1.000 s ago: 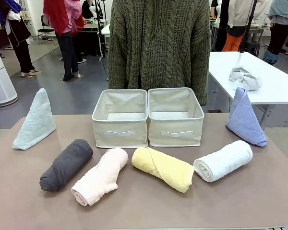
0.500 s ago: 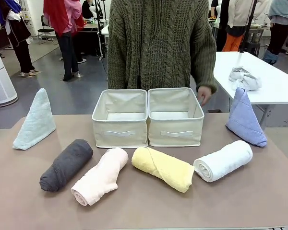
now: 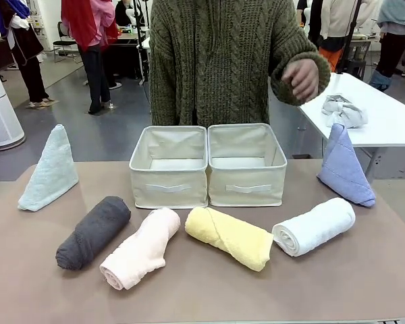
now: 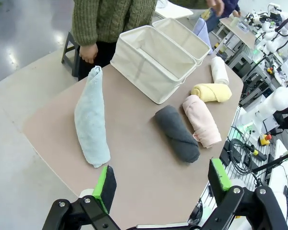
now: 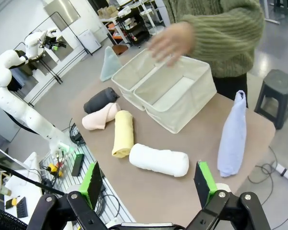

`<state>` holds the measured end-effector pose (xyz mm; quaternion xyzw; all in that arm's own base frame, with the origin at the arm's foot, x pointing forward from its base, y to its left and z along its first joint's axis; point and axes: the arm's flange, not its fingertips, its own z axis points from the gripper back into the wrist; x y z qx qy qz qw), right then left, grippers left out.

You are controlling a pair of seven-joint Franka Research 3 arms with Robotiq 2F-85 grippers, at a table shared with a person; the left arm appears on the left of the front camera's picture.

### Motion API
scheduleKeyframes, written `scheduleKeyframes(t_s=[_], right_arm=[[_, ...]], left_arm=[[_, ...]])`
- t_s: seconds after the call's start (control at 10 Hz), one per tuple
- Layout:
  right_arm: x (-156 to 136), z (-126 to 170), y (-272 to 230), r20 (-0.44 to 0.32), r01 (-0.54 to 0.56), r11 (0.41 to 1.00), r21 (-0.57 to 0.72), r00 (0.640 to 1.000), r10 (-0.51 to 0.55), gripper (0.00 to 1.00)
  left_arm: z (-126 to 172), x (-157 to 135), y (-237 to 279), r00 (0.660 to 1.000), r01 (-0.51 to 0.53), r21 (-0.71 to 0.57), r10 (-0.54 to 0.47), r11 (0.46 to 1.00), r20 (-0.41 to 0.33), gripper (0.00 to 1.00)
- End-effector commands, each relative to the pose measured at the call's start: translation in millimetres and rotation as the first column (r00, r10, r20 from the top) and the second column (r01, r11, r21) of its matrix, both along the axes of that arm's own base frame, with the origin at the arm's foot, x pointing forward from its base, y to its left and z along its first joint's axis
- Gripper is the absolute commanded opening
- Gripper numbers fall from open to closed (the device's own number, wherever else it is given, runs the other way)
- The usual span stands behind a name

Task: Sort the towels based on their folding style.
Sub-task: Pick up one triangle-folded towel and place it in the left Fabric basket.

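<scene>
Brown surface (image 3: 364,283) carries everything; two cream square fabric bins (image 3: 246,179) sit touching at its far middle, both empty; nothing sorted yet. Pale teal terry cone (image 3: 50,169) stands far left, light blue terry cone (image 3: 343,169) far right; nearer me, in a row, lie the dark grey terry roll (image 3: 93,231), pale pink terry roll (image 3: 140,248), yellow terry roll (image 3: 229,236), white terry roll (image 3: 314,226). Person's hand (image 3: 300,79) is raised near the bins; I judge waiting wise. My left claw (image 4: 162,179) and right claw (image 5: 148,184) gape wide, holding nothing, well above. Plan: one bin per fold; pinch each roll across its middle so it stays wound.

Bins (image 3: 169,192) side by side; rolls (image 3: 229,237) in row before; cones (image 3: 50,172) flanking
</scene>
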<state>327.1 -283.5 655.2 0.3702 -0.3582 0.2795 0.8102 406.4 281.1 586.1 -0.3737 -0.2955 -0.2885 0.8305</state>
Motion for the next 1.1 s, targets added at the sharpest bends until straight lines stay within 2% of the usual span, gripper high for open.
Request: scheduleKeyframes(t_s=[0.0, 1.0], right_arm=[[-0.4, -0.9, -2.2, 0.015, -0.018, 1.0, -0.002, 1.0, 0.018, 1.0], [-0.4, -0.9, -2.2, 0.015, -0.018, 1.0, -0.002, 1.0, 0.018, 1.0]], left_arm=[[-0.7, -2.3, 0.4, 1.0, 0.005, -0.003, -0.005, 1.0, 0.001, 1.0], [-0.7, -2.3, 0.4, 1.0, 0.005, -0.003, -0.005, 1.0, 0.001, 1.0]])
